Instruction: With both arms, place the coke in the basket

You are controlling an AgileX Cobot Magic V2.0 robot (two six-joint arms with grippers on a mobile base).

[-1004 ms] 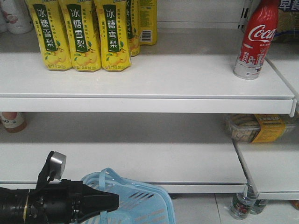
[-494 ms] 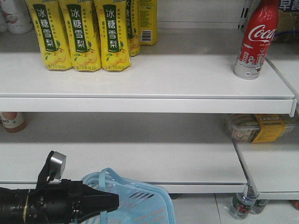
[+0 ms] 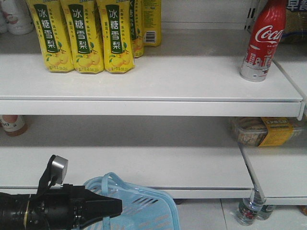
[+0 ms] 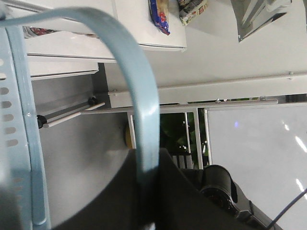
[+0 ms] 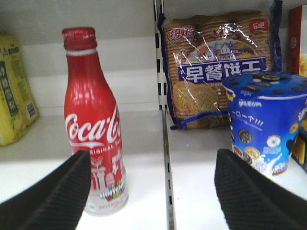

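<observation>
My right claw [image 5: 152, 158] is spread wide with nothing between its fingers. The coke [image 5: 93, 129] stands upright on the white shelf [image 5: 139, 143] ahead of it, off to the left, so that my left finger [image 5: 57, 191] overlaps its silver foot. In the front view the coke [image 3: 259, 43] is at the right end of the upper shelf [image 3: 168, 81], well apart from the yellow cartons [image 3: 81, 36].

My left claw [image 3: 112, 207] is low down at the basket [image 3: 144, 203]. From its own camera the blue handle [image 4: 144, 105] runs straight down into its dark jaws, so I judge it pinched on that handle, though the contact itself is hidden.

The step in hand, as I read it, is reaching for the coke. To do it well I should slide left until the bottle sits midway between my fingers. As things stand the shelf divider [image 5: 163, 120] is nearer my centre than the bottle is, and pushing forward now would nudge the bottle or scrape the rail. The blue tub [image 5: 264, 120] and the biscuit packet [image 5: 218, 67] lie beyond the divider; my right finger [image 5: 254, 196] must stay clear of them.

I would close on the broad red body, not the narrow neck. The skin looks smooth and glossy, so a square, level grip should stop it twisting. I would lift straight up before drawing back. The left claw's job is plain: hold the basket level and open-side up below.
</observation>
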